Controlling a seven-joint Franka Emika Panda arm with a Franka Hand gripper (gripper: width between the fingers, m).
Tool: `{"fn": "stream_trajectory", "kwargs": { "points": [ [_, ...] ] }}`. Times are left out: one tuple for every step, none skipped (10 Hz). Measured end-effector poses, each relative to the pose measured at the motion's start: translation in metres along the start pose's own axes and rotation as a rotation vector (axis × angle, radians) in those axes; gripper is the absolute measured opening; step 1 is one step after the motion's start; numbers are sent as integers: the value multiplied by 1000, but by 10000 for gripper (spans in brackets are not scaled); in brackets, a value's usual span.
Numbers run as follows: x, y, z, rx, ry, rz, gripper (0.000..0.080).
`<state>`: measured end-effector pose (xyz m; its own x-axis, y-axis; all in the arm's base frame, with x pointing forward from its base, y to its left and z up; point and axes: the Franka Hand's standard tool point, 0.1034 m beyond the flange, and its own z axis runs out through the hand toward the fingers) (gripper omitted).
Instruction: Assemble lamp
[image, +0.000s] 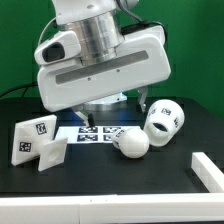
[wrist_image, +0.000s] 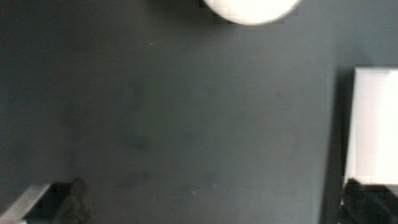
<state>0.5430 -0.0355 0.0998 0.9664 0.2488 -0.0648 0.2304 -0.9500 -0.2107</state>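
Observation:
The white angular base block (image: 35, 140) with square tags stands on the black table at the exterior view's left. The round bulb (image: 131, 143) lies near the middle, and its edge also shows in the wrist view (wrist_image: 249, 8). The tagged cup-like shade (image: 164, 118) lies on its side just to the right of the bulb. My gripper (image: 112, 108) hangs above the table in front of the bulb, both fingertips showing below the wrist housing. In the wrist view the gripper (wrist_image: 208, 205) is open and empty over bare table, with dark fingertips (wrist_image: 45, 200) far apart.
The marker board (image: 95, 132) lies flat on the table under the arm. A white bar (image: 207, 170) lies at the front right of the exterior view. A blurred white rectangle (wrist_image: 374, 120) shows at one side of the wrist view; I cannot tell what it is.

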Motion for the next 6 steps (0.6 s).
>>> {"fn": "stream_trajectory", "kwargs": {
  "points": [
    [0, 12, -6, -59, -19, -180, 698],
    [2, 21, -9, -120, -28, -353, 698],
    [3, 25, -7, -169, -23, -499, 698],
    [-4, 27, -3, -164, -38, -617, 698],
    [-4, 27, -3, -162, -37, -597, 698],
    [-4, 27, -2, -162, -39, -597, 698]
  ]
}}
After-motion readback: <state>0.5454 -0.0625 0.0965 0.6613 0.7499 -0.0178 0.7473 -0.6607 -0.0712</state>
